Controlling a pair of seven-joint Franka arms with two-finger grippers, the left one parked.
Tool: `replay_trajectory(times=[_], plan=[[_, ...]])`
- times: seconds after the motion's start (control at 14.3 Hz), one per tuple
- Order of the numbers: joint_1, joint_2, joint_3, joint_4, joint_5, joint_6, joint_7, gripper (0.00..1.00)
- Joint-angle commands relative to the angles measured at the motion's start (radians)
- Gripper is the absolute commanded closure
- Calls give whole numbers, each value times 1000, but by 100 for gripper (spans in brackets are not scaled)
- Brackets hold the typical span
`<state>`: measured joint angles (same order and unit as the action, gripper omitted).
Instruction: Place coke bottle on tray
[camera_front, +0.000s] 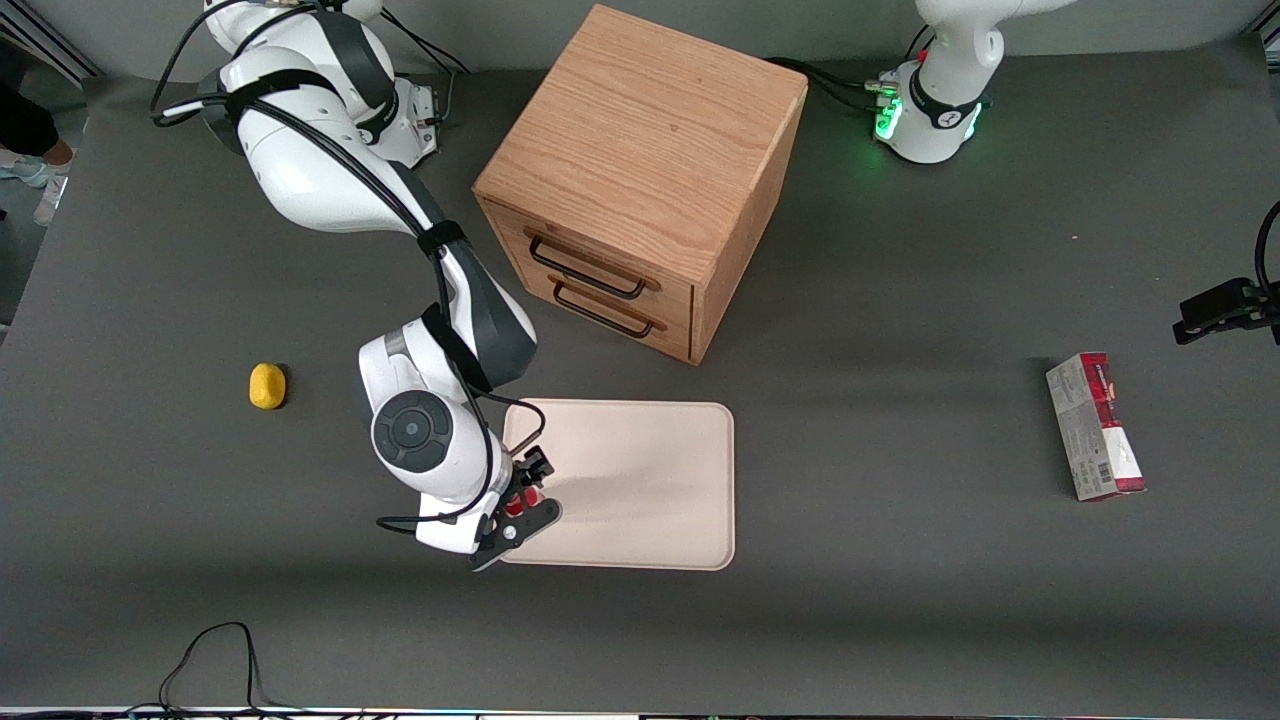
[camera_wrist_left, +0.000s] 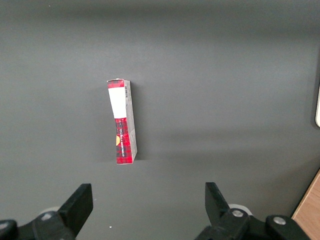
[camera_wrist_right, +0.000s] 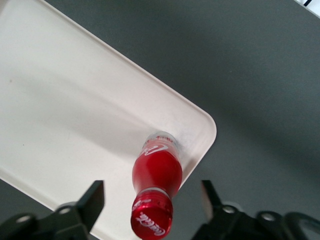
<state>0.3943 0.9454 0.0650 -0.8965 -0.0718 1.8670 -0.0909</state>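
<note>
My claw (camera_wrist_right: 150, 200) hangs open astride the coke bottle (camera_wrist_right: 156, 172), upright at the tray (camera_wrist_right: 75, 125) corner; light, slick and tippy, so I'd grip mid-body

The gripper (camera_front: 522, 497) hangs above the tray's (camera_front: 640, 480) corner, fingers spread wide of the upright coke bottle (camera_wrist_right: 156, 172). The rest of the tray is bare. A wooden cabinet (camera_front: 640, 180) stands near the tray's farther edge.

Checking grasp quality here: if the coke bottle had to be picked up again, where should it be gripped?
The coke bottle stands upright near a corner of the tray. Grip its red body just below the cap, coming from above, where the open gripper straddles it.
</note>
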Motion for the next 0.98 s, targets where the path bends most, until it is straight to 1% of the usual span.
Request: replay_trajectory(times=[0.0,0.56,0.7,0.77,0.91], plan=[[-2,-51,-1,11,-11,-38,-10,0],[-2,-328,-4,2,-28,-481,-12,0],[-2,-399,-28,-1,-28,-579,-16,0],[0,-430,-45,-7,-28,-612,-10,0],[-9,-520,-62,-88,-25,-626,-10,0]])
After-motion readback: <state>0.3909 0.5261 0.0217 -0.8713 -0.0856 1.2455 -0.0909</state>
